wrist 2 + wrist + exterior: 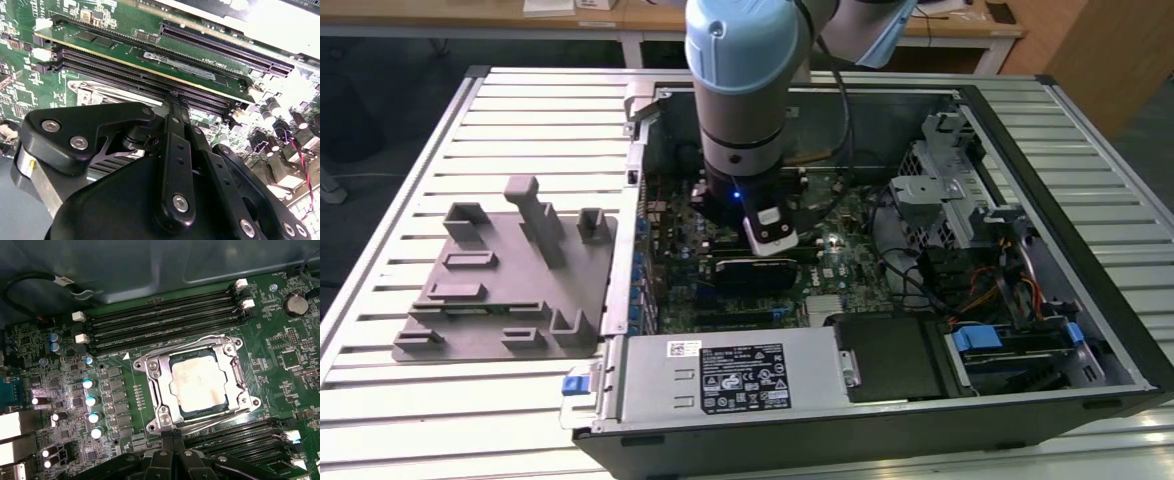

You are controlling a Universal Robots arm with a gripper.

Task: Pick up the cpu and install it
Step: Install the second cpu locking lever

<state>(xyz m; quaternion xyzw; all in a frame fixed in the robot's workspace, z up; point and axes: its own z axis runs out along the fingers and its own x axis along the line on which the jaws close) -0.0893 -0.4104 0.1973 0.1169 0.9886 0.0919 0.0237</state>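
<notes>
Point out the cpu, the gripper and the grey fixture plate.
cpu (196,383): first wrist view, middle of its metal top, seated in the socket frame.
gripper (178,100): second wrist view, at its fingertips.
grey fixture plate (500,300): exterior view, flat base below the tall post.

Arm (744,90) pointing straight down; end effector (174,100) hanging vertical, fingers (175,120) pressing together, holding nothing.

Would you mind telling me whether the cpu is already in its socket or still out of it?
In. In the first wrist view the cpu lies flat inside the socket's metal frame on the motherboard.
</notes>
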